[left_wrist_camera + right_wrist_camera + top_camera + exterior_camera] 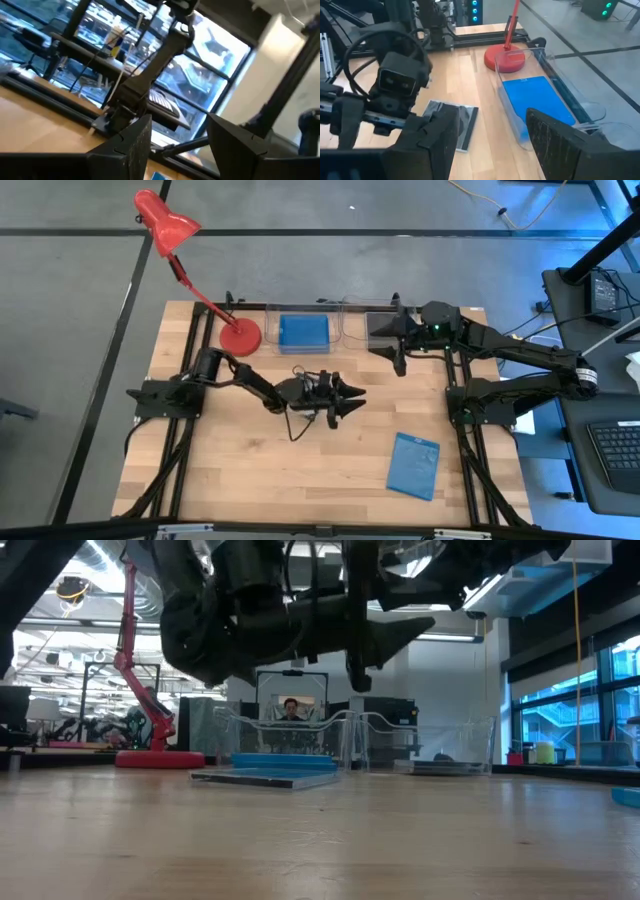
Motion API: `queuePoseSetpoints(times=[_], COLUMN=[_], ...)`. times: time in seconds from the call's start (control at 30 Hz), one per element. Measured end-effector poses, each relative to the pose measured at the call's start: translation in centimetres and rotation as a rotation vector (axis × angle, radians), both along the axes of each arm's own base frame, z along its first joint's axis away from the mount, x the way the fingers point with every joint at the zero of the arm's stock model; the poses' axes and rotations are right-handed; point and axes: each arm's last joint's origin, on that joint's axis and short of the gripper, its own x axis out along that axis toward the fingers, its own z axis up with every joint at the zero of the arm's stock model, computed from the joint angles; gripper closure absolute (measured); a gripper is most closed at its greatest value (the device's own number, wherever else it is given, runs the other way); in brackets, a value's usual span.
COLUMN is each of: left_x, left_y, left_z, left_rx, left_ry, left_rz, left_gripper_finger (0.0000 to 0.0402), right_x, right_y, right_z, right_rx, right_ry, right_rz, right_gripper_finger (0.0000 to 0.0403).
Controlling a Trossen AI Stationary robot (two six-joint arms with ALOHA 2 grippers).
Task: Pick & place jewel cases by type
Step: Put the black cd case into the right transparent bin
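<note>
Hovering over mid-bench, the left gripper (352, 397) is open and empty. The right gripper (398, 362), also open, hangs near the far edge. A blue jewel case (414, 465) lies flat toward the near right corner. It looks light, stiff, slippery and crackable; pinch opposite edges.

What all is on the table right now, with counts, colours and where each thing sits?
Solid blue jewel cases: two; one in the left clear tray, one loose near the table's front right.
Clear/grey jewel case: one on the wood beneath the left arm; another dark one seems to lie in the right tray.
Clear open-topped plastic trays: two, side by side at the back edge.
Red desk lamp: one, round base at back left.
Wooden table: one, light.
Left gripper: open, mid-table.
Right gripper: open, beside the trays.
</note>
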Motion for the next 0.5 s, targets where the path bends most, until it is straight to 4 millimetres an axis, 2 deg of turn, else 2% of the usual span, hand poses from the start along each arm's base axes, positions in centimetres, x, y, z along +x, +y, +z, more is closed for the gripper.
queuePoseSetpoints(times=[0.13,0.3,0.5], left_x=[-0.1,-0.6,-3.2], left_y=[1.6,3.0,3.2], left_z=[1.8,4.8,9.8], left_rx=[0.064,0.153,0.3], left_ry=[0.004,0.128,0.286], left_rz=[-0.059,-0.107,-0.085], left_gripper_finger=[0.0217,0.0217,0.0217], right_x=[0.0,0.0,0.0], right_y=[0.0,0.0,0.0], right_z=[0.0,0.0,0.1], right_rx=[0.006,0.024,0.027], right_ry=[-0.001,-0.008,-0.01], right_rz=[-0.002,-0.011,-0.013], right_gripper_finger=[0.0169,0.0169,0.0169])
